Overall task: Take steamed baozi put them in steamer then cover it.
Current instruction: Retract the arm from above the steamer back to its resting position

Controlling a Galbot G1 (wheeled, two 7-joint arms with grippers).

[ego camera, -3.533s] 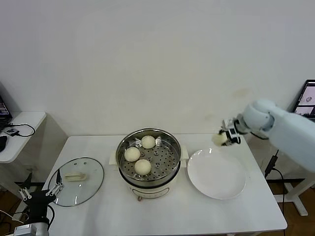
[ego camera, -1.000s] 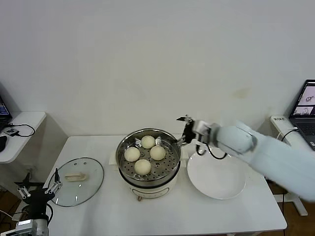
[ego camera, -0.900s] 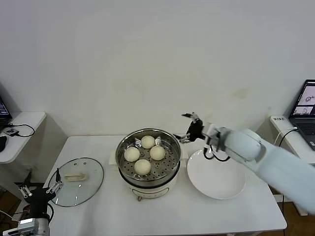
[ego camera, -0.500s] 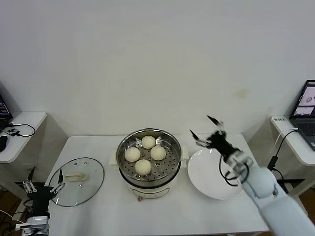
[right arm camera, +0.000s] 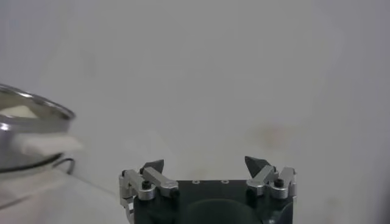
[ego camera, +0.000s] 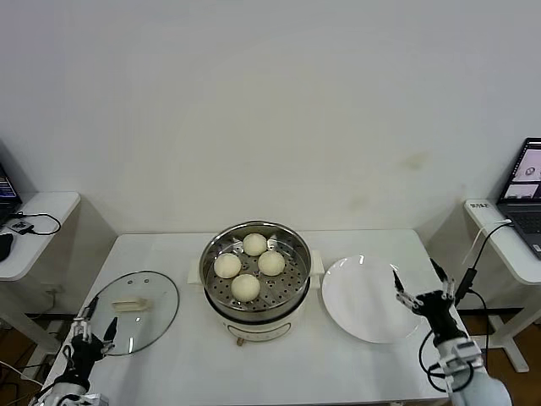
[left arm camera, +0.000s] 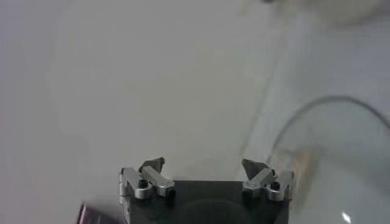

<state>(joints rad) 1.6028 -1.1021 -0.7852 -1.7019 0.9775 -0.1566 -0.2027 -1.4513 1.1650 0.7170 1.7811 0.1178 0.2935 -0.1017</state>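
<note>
All four steamed baozi [ego camera: 250,266] are now sitting in the steamer [ego camera: 255,275], and the plate [ego camera: 372,299] is left bare, so only covering remains. The right gripper [ego camera: 421,290] has been drawn back to the near right edge of the surface, fingers spread and empty. The left gripper [ego camera: 87,326], fingers also spread, is being held beside the glass cover [ego camera: 131,311] lying at left. Both arms are largely cut off.
</note>
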